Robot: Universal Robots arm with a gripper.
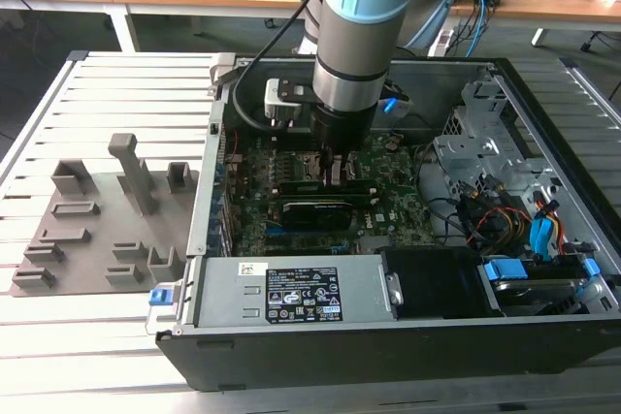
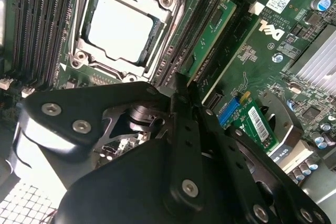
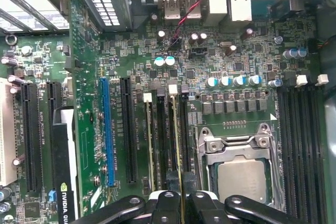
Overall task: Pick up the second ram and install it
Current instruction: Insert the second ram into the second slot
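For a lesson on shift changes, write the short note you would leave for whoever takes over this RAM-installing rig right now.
Gripper: down inside the computer case, over the motherboard, shut on the second ram.
Second ram: standing on edge in a memory slot beside the processor socket.
Done: stick picked up and brought into the slot.
Left: I cannot tell whether it is fully seated or latched; check that, and the gripper has not yet let go.
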